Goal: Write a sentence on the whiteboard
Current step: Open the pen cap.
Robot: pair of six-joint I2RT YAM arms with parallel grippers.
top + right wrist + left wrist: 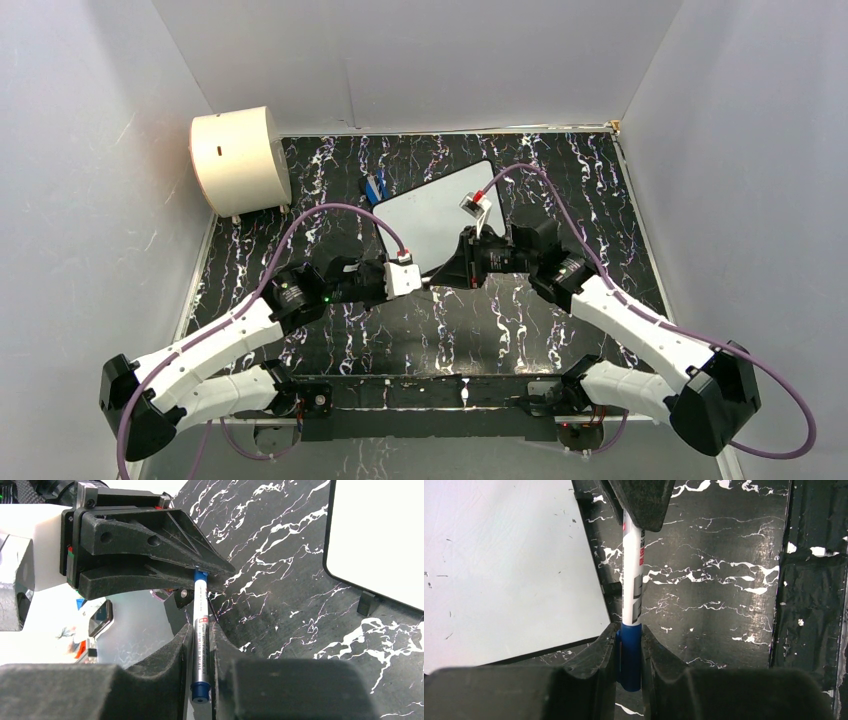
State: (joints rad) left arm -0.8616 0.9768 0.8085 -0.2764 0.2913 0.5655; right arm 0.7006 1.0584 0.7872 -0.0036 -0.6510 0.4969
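While the left pincer [629, 629] is clamping its black fingers onto the blue plastic cap [629, 655] of the slim white-barrelled marker pen [632, 575], the right pincer [201, 627] is gripping the barrel farther along, so the pen is bridging the two, nose to nose. The flat white rectangular whiteboard with a thin black rim [499, 570] is lying just ahead of both pincers. Its face is showing blank apart from faint specks, so no writing is yet begun. The step in hand is looking like uncapping. It is calling for a straight pull along the pen's axis, with both grips firm and no twisting or bending. The right pincer should be holding the barrel clear of the black, white-veined marbled tabletop [724, 580], ready to swing toward the board.
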